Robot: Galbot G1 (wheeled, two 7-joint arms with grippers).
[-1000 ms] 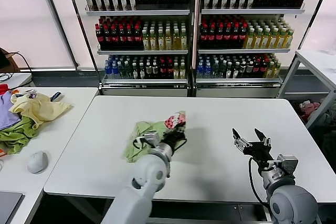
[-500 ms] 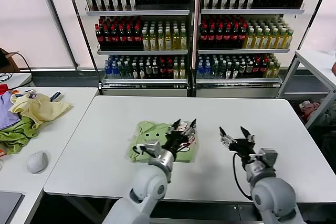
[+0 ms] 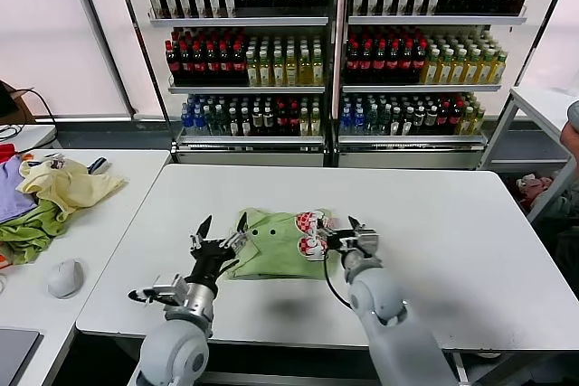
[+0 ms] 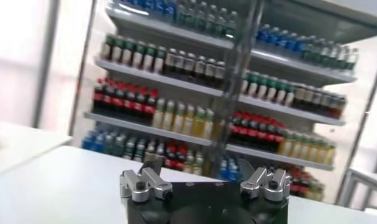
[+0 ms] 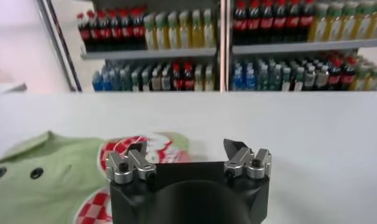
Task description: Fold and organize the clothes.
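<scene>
The light green shirt point(image 3: 276, 249) lies folded flat on the white table point(image 3: 434, 214), collar and buttons up, with its red-and-white graphic point(image 3: 312, 232) at its right edge. My left gripper point(image 3: 220, 234) is open and empty just off the shirt's left edge. My right gripper point(image 3: 342, 230) is open and empty at the shirt's right edge, beside the graphic. The right wrist view shows the shirt point(image 5: 48, 176) and the graphic point(image 5: 124, 149) just beyond my open right gripper point(image 5: 185, 147). The left wrist view shows my open left gripper point(image 4: 203, 169) but not the shirt.
A side table point(image 3: 118, 169) at the left carries a pale yellow garment point(image 3: 68, 185), a darker green one point(image 3: 27, 234), a purple one point(image 3: 9, 198) and a mouse point(image 3: 65, 277). Shelves of bottles point(image 3: 335, 51) stand behind. Another table point(image 3: 547, 106) is at the far right.
A second ago my left gripper held the bunched shirt. The shirt now lies flat, the left gripper has let go and moved left, and the right gripper has moved left to the shirt.
</scene>
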